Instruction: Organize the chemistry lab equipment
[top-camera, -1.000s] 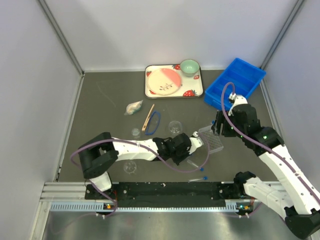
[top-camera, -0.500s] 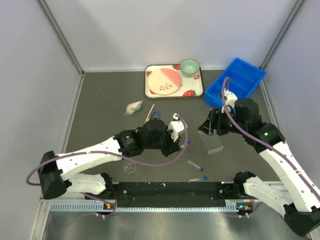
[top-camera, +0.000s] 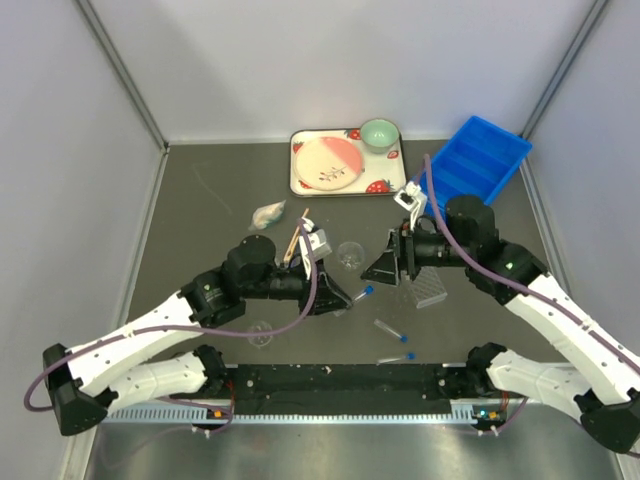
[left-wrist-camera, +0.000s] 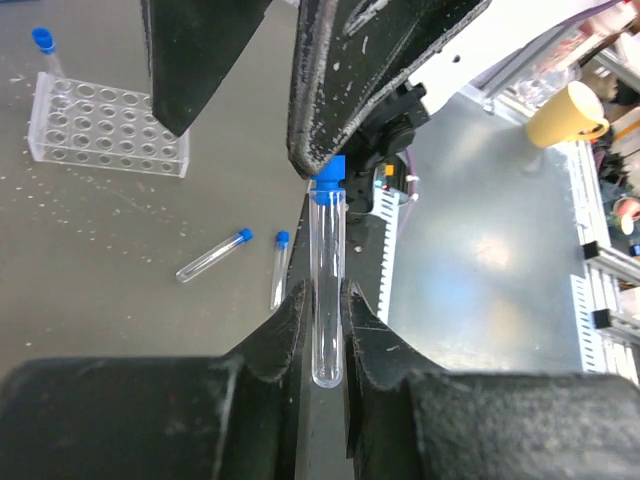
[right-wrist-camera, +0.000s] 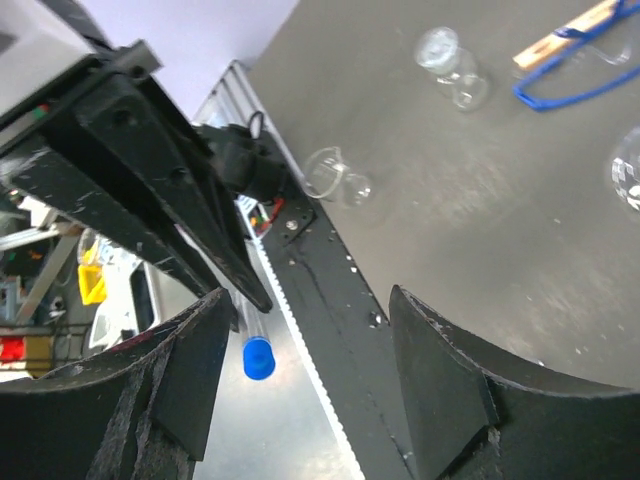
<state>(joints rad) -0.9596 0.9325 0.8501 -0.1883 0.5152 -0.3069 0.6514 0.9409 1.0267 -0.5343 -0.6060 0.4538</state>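
Left end effector (left-wrist-camera: 322, 297) pinches a thin clear blue-capped tube (left-wrist-camera: 327, 240). Right end effector (right-wrist-camera: 308, 300) is partly open near its cap. From above, the tube is hard to see.

**A:** What has shifted in the last second?

**B:** The left arm (top-camera: 150, 335) has unfolded. Its elbow was tucked in by the base, and now the arm stretches out low to the left. The left fingers (left-wrist-camera: 280, 345) have risen well above the table (top-camera: 200, 220).

**A:** And the right side?

**B:** The right fingers (right-wrist-camera: 195, 370) have left the spot near the blue bin (top-camera: 478, 165), swung left and turned to face the left ones. The cap of the blue-capped tube (left-wrist-camera: 327, 285) now sits right at one of their tips.

**A:** Anything covered?

**B:** From above, the left arm now crosses the blue ring (right-wrist-camera: 560, 95), which lay in plain view before.
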